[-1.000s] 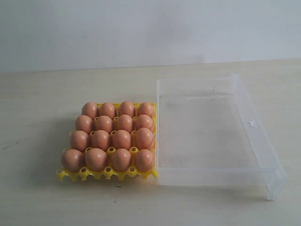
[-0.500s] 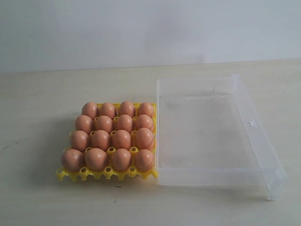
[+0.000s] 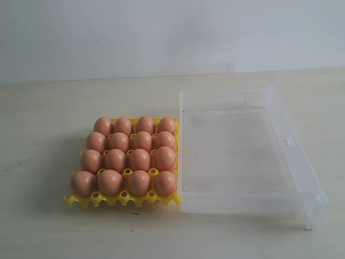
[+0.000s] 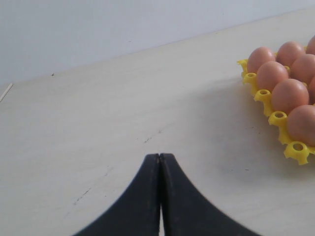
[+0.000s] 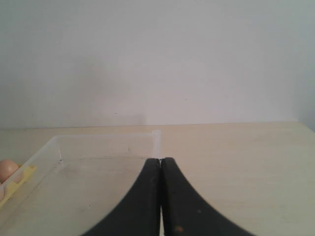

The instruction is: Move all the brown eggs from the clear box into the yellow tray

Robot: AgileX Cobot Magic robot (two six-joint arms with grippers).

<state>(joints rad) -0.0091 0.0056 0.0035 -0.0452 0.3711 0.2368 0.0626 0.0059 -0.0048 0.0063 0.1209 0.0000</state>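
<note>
Several brown eggs (image 3: 139, 159) fill the cups of the yellow tray (image 3: 81, 200) on the left half of the table. Right beside it lies the clear box (image 3: 291, 141), with nothing inside. Neither arm shows in the exterior view. In the left wrist view my left gripper (image 4: 160, 156) is shut, empty, over bare table, with the tray's edge (image 4: 297, 151) and some eggs (image 4: 289, 95) off to one side. In the right wrist view my right gripper (image 5: 160, 160) is shut and empty, near the clear box (image 5: 156, 135); one egg (image 5: 8, 169) and a bit of tray (image 5: 22, 177) peek in.
The pale wooden table (image 3: 48, 108) runs back to a plain white wall (image 3: 161, 32). The box's small latch tab (image 3: 288, 142) sits on its right wall.
</note>
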